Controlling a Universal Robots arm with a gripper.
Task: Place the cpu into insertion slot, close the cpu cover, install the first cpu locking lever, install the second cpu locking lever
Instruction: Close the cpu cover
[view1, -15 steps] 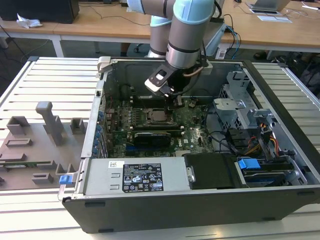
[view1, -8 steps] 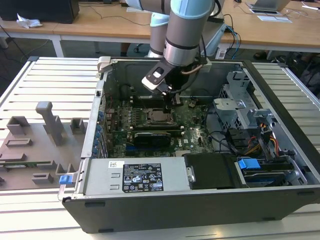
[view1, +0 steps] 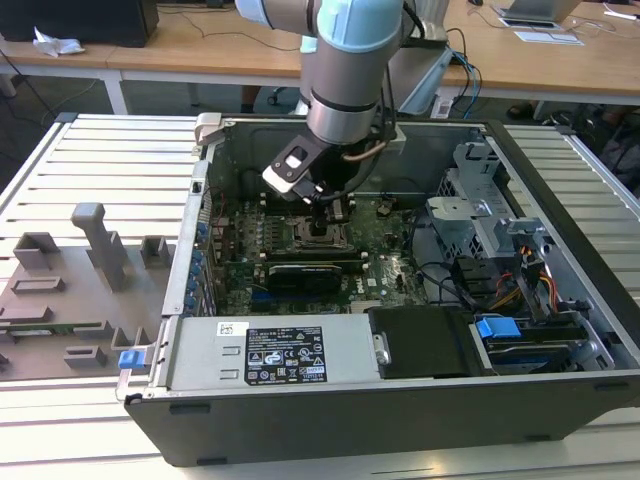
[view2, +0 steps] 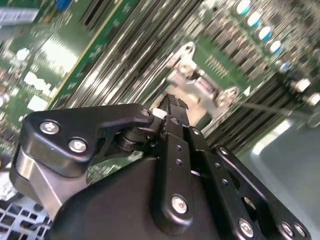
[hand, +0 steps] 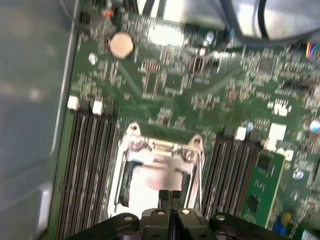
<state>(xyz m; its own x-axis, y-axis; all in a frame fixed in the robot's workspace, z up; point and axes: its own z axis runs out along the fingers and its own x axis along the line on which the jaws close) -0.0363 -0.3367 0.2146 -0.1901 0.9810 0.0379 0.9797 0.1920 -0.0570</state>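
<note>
The gripper hangs inside the computer case. Its two fingers are pressed together with nothing between them. Right under the fingertips is the insertion slot. The grey cpu lies in it, with the shiny cpu cover around it.

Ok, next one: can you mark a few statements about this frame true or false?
1. The hand is down at the insertion slot. True.
2. Its fingers are spread wide. False: they are pressed together.
3. The computer case lies open on the table. True.
4. The grey fixture sits at the exterior view's right of the case. False: it is at the left.
5. A round coin cell sits on the motherboard. True.
</note>
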